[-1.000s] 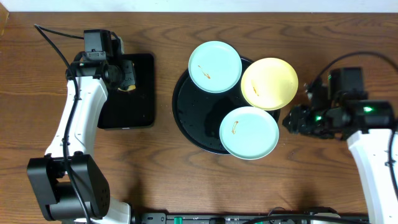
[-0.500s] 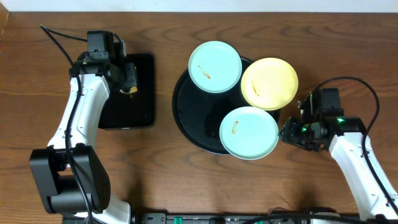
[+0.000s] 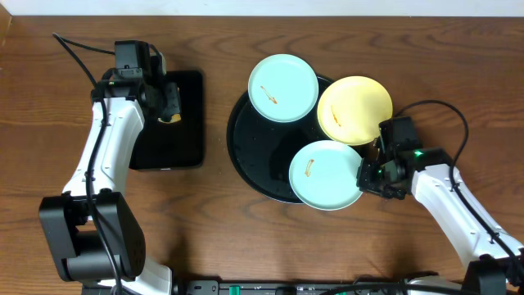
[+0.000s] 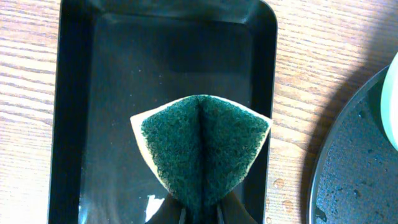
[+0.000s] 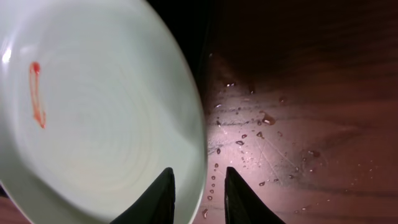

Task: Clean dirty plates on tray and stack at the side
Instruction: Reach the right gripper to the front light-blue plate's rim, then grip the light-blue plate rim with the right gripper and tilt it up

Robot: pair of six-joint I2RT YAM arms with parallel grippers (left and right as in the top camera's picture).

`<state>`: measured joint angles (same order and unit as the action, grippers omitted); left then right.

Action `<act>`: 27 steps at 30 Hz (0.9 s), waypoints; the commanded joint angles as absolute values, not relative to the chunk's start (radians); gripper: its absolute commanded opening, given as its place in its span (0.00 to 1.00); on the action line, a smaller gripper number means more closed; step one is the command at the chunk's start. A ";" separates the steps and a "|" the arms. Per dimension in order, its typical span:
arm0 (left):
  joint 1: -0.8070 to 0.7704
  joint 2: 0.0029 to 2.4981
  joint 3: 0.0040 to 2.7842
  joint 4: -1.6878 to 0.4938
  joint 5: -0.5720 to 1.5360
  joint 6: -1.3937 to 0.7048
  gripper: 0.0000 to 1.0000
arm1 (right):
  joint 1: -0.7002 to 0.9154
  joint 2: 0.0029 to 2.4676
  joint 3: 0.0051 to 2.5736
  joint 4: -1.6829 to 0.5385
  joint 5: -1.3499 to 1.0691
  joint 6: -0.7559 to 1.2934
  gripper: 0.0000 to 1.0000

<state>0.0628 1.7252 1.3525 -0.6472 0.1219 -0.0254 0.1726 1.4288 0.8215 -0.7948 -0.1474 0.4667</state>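
From above, the far mint plate (image 3: 283, 88), the yellow plate (image 3: 354, 110) and the near mint plate (image 3: 327, 174) lie on the round tray (image 3: 250, 152), all overhanging its rim. The left gripper (image 3: 168, 105) hangs over the rectangular tray (image 3: 184, 147).

At the left wrist, the green sponge (image 4: 202, 149) is folded and pinched, probably ready for scrubbing.

At the right wrist, the right gripper (image 5: 199, 193) is spread. The near mint plate's rim passes between its fingertips (image 5: 163, 193), the other one over the wet table (image 5: 280, 124). I think it means to seize the edge.
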 commanded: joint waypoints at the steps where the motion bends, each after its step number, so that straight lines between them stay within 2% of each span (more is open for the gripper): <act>1: 0.067 1.727 1.345 -0.650 0.123 -0.027 0.08 | 0.210 1.449 0.811 -0.790 -0.077 0.531 0.24; 10: 0.067 1.727 1.345 -0.650 0.123 -0.027 0.08 | 0.235 1.459 0.809 -0.776 -0.071 0.546 0.24; 14: 0.067 1.727 1.345 -0.650 0.123 -0.027 0.08 | 0.237 1.459 0.805 -0.772 -0.052 0.546 0.21; 22: 0.067 1.727 1.345 -0.658 0.123 -0.027 0.08 | 0.237 1.459 0.802 -0.747 -0.048 0.545 0.02; 27: 0.067 1.727 1.345 -0.662 0.123 -0.027 0.08 | 0.236 1.451 0.834 -0.733 -0.038 0.533 0.01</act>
<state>0.0628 1.7252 1.3525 -0.6575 0.1219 -0.0254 0.2279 1.4536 0.8101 -0.7376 -0.0555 0.5411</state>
